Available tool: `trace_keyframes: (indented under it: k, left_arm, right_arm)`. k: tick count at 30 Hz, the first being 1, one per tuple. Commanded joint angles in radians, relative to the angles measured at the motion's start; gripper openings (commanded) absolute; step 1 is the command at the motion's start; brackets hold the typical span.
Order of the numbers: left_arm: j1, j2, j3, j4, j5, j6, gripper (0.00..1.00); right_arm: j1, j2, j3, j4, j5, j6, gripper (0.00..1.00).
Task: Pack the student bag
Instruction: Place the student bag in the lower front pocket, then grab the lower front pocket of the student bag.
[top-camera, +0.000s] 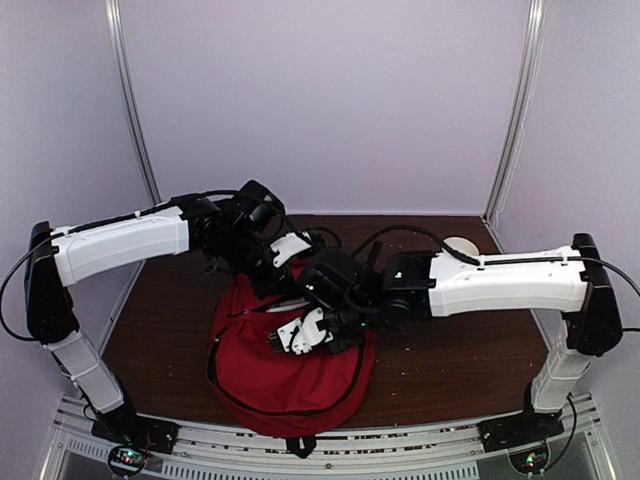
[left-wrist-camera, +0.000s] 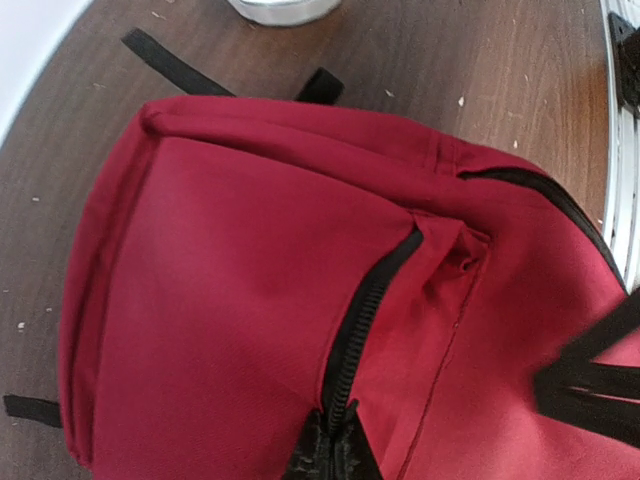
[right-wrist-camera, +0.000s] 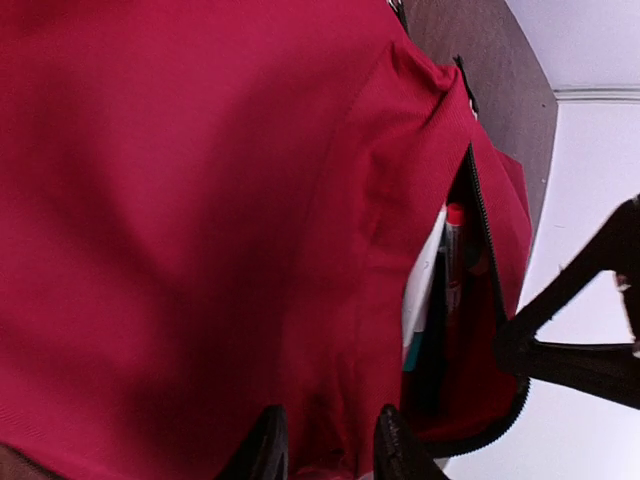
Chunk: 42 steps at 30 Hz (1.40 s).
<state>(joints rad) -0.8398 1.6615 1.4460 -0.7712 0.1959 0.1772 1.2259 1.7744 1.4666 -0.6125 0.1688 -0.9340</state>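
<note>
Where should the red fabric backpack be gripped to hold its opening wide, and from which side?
Probably the loose fabric lip beside the black zipper of the red fabric backpack, coming from above: that edge stands as a thin fold, while the panels are broad, smooth.

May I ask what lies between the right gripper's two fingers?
A fold of the red bag lies between the right gripper's fingers, which are part open. The right wrist view shows this, just beside the open zip.
</note>
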Motion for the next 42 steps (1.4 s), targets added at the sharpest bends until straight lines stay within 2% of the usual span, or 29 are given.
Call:
trace_keyframes:
  k: [1, 6, 7, 12, 16, 18, 22, 28, 31, 36, 42]
  left_arm:
    - [-0.018, 0.088, 0.077, -0.079, 0.015, -0.017, 0.0]
    - [-0.018, 0.122, 0.087, -0.087, 0.006, -0.068, 0.01]
    - [-0.018, 0.119, 0.091, -0.091, 0.014, -0.081, 0.04]
    - [-0.018, 0.013, 0.075, -0.096, -0.025, -0.188, 0.28]
    - [-0.016, -0.187, -0.02, -0.034, -0.169, -0.307, 0.55]
    - [0.01, -0.265, -0.078, -0.019, -0.231, -0.381, 0.62]
    - [0.095, -0.365, -0.176, -0.054, -0.273, -0.553, 0.63]
    - [0.253, -0.494, -0.398, -0.008, -0.122, -0.821, 0.64]
    - [0.32, -0.551, -0.531, 0.065, -0.049, -1.03, 0.64]
    - [0.34, -0.675, -0.759, 0.343, 0.047, -1.318, 0.63]
    - [0.339, -0.689, -0.84, 0.481, 0.07, -1.411, 0.61]
  right_arm:
    - [0.004, -0.117, -0.012, -0.21, -0.264, 0.104, 0.3]
    - [-0.009, -0.242, -0.107, -0.269, -0.396, 0.177, 0.3]
    - [-0.018, -0.258, -0.115, -0.275, -0.42, 0.191, 0.3]
    - [-0.122, -0.311, -0.11, -0.29, -0.577, 0.245, 0.3]
    - [-0.229, -0.311, -0.106, -0.244, -0.668, 0.304, 0.32]
    - [-0.261, -0.29, -0.103, -0.204, -0.656, 0.342, 0.32]
    - [-0.29, -0.232, -0.068, -0.177, -0.674, 0.376, 0.32]
    - [-0.293, -0.14, 0.039, -0.159, -0.699, 0.443, 0.34]
    - [-0.291, -0.1, 0.075, -0.152, -0.708, 0.463, 0.34]
    - [-0.29, -0.071, 0.088, -0.144, -0.72, 0.47, 0.35]
    - [-0.287, -0.054, 0.075, -0.142, -0.722, 0.471, 0.35]
